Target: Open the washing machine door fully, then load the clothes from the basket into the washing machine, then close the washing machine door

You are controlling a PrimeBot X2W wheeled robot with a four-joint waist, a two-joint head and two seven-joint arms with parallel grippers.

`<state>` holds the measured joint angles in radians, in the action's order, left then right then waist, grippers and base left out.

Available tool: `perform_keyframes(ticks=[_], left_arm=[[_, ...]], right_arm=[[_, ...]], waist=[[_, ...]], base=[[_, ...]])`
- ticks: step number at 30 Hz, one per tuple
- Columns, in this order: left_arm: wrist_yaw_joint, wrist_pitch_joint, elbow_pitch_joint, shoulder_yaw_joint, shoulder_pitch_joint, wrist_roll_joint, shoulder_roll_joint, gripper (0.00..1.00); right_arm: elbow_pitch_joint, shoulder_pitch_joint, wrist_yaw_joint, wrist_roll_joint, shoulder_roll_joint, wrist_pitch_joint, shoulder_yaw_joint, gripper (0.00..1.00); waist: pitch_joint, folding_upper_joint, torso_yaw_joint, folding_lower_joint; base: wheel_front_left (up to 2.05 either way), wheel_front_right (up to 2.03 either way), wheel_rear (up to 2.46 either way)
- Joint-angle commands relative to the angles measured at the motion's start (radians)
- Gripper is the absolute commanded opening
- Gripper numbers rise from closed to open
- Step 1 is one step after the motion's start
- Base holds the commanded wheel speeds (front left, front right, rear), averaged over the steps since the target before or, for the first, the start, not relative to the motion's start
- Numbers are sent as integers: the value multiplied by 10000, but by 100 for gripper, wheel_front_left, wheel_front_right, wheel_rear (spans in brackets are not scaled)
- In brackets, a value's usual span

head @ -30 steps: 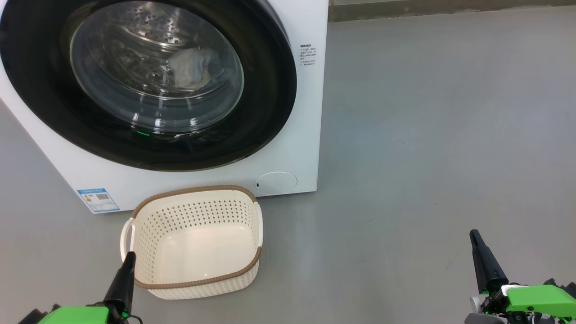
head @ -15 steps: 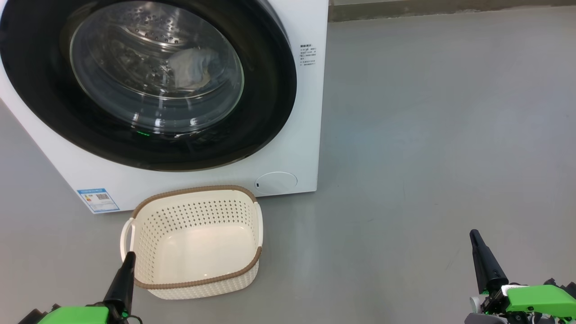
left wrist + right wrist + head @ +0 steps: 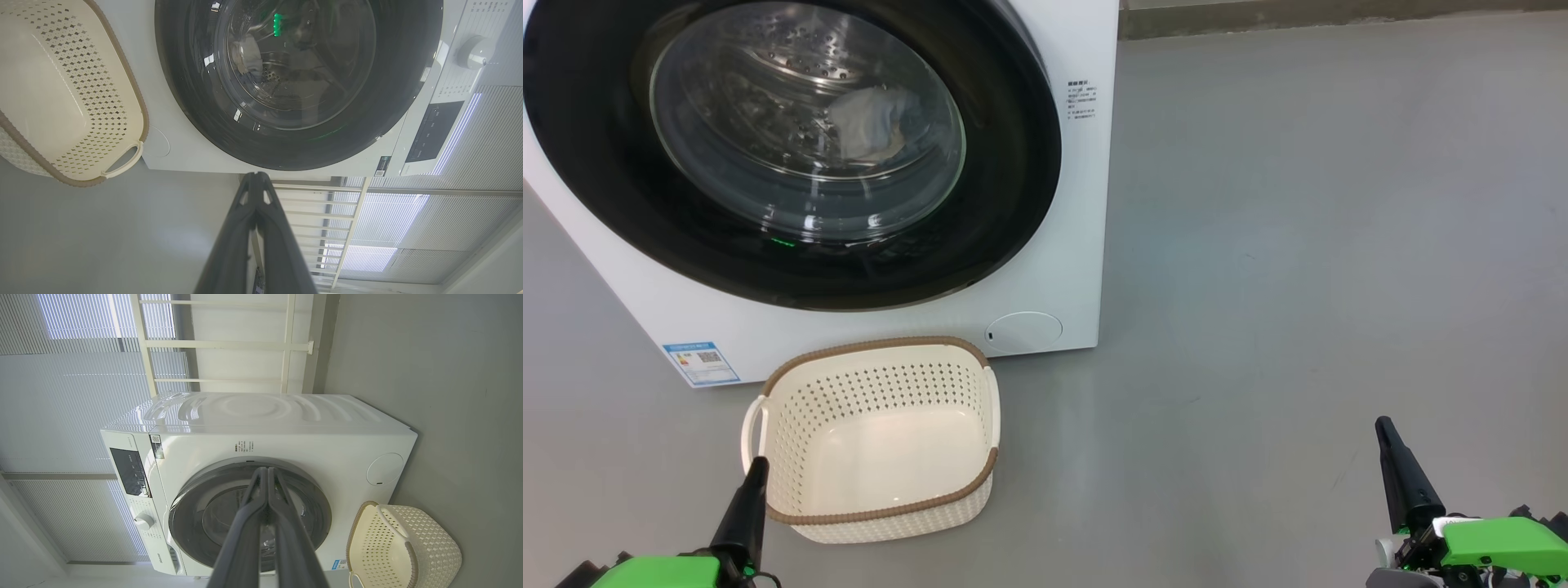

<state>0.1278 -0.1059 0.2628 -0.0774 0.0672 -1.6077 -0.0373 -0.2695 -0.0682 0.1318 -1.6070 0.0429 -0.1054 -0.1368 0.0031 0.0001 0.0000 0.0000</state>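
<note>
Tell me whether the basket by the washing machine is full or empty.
Empty: the basket shows a bare cream floor in the head view, with no clothes inside.

Laundry corner of a bare indoor room. We see a white front-loading washing machine (image 3: 1078,204) at the upper left of the head view, on a smooth grey floor (image 3: 1298,245). A cream basket (image 3: 882,384) stands below it, and slatted window blinds (image 3: 73,400) appear at the left of the right wrist view.
</note>
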Motion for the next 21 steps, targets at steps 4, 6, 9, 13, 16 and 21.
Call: perform_keyframes(ticks=[4,6,9,13,16,21], left_arm=[[29,-59,-177,-347,407,-23,-149,0],[29,-60,-177,-348,407,-22,-148,0],[29,-61,-177,-349,407,-21,-147,0],[29,-62,-177,-351,407,-19,-146,0],[29,-63,-177,-352,407,-18,-145,0],[29,-65,-177,-354,408,-17,-144,0]], right_arm=[[248,-397,-11,-14,80,-81,227,0],[248,-397,-11,-13,79,-81,227,0],[248,-397,-11,-13,79,-81,227,0],[247,-397,-11,-13,79,-82,226,0],[247,-397,-11,-12,79,-82,226,0],[247,-398,-11,-12,78,-83,225,0]], waist=[[0,-1,0,0],[0,-1,0,0],[0,-1,0,0],[0,-1,0,0],[0,-1,0,0],[0,-1,0,0]], base=[[0,0,0],[0,0,0],[0,0,0],[0,0,0],[0,0,0],[0,0,0]])
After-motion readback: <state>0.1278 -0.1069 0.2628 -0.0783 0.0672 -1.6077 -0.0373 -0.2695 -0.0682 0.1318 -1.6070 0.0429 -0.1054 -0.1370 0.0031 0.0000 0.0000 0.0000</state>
